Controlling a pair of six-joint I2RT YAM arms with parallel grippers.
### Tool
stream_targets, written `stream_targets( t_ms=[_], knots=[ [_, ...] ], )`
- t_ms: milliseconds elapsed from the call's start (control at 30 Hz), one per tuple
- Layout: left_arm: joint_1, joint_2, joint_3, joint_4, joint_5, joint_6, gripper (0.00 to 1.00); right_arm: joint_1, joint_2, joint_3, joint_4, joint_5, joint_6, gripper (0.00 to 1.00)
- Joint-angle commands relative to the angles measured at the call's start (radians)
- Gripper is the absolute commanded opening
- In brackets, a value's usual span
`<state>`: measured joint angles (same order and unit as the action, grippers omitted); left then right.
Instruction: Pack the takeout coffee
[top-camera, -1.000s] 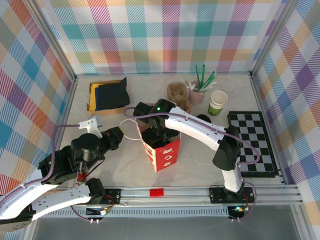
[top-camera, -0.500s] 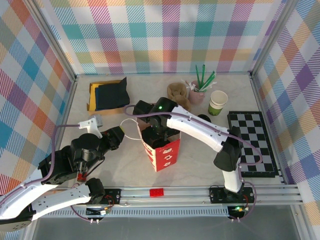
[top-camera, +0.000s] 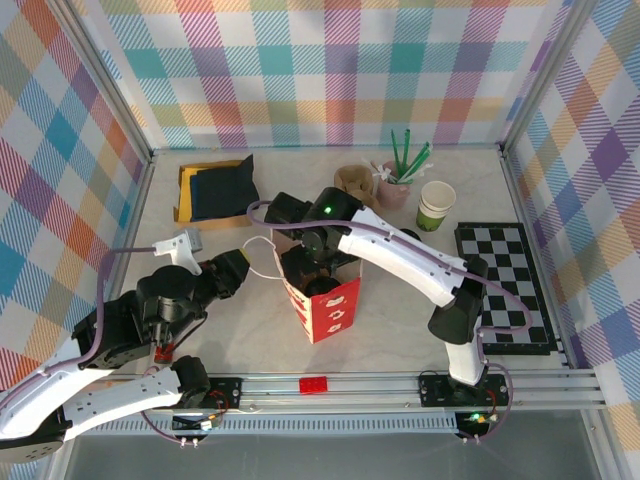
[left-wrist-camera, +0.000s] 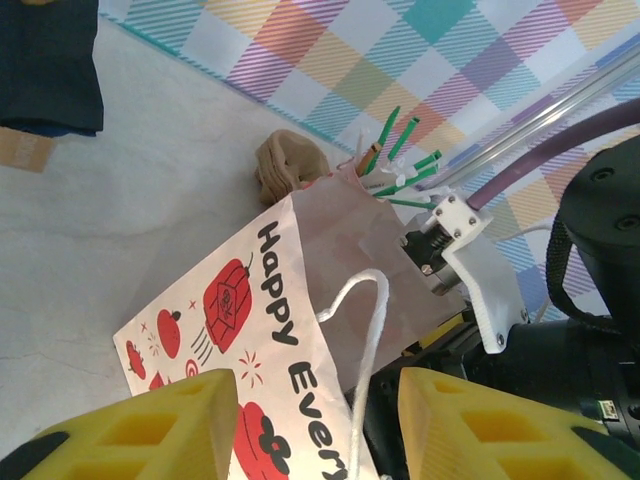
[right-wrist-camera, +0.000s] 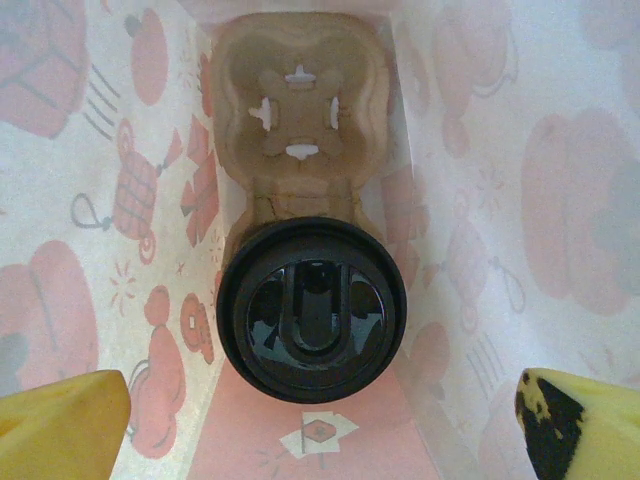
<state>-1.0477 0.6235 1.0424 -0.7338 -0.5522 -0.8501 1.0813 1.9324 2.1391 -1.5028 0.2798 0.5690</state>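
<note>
The takeout coffee (right-wrist-camera: 312, 308) shows its round black lid from above. It stands in a brown cardboard carrier (right-wrist-camera: 300, 110) at the bottom of the red-and-white paper bag (top-camera: 325, 305). My right gripper (right-wrist-camera: 320, 430) hangs open over the cup inside the bag's mouth, its yellow fingertips (right-wrist-camera: 60, 425) far apart and off the lid. In the top view the right gripper (top-camera: 310, 262) is at the bag's top. My left gripper (left-wrist-camera: 315, 425) is open beside the bag (left-wrist-camera: 250, 320), with the white string handle (left-wrist-camera: 370, 320) running loose between its fingers.
A pink cup of green straws (top-camera: 395, 185), a white-and-green paper cup (top-camera: 435, 205) and a brown carrier (top-camera: 355, 180) stand at the back. To the right lies a checkered mat (top-camera: 505, 285). A dark cloth on a yellow tray (top-camera: 218, 190) sits back left.
The left gripper's jaws have spread apart around the string handle. The right arm has shifted slightly back over the bag and stays open.
</note>
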Motion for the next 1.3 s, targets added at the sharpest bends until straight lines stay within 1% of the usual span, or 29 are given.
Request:
stream_targets(
  t_ms=[0,267,667,1133,1267],
  knots=[
    [-0.006,-0.002,0.033,-0.015,-0.025,0.022,0.49,0.012,-0.031,0.050,-0.056,0.023,0.011,0.99],
    [-0.006,0.002,0.050,-0.026,-0.029,0.036,0.62,0.019,-0.031,0.084,-0.075,0.034,0.007,0.99],
    [-0.006,0.004,0.073,-0.037,-0.024,0.051,0.74,0.029,-0.043,0.125,-0.104,0.062,0.011,0.99],
    [-0.006,0.008,0.106,-0.063,-0.030,0.071,0.81,0.039,-0.063,0.133,-0.108,0.078,0.011,0.99],
    [-0.006,0.008,0.114,-0.067,-0.031,0.077,0.82,0.042,-0.064,0.148,-0.117,0.085,0.012,0.99]
  ],
)
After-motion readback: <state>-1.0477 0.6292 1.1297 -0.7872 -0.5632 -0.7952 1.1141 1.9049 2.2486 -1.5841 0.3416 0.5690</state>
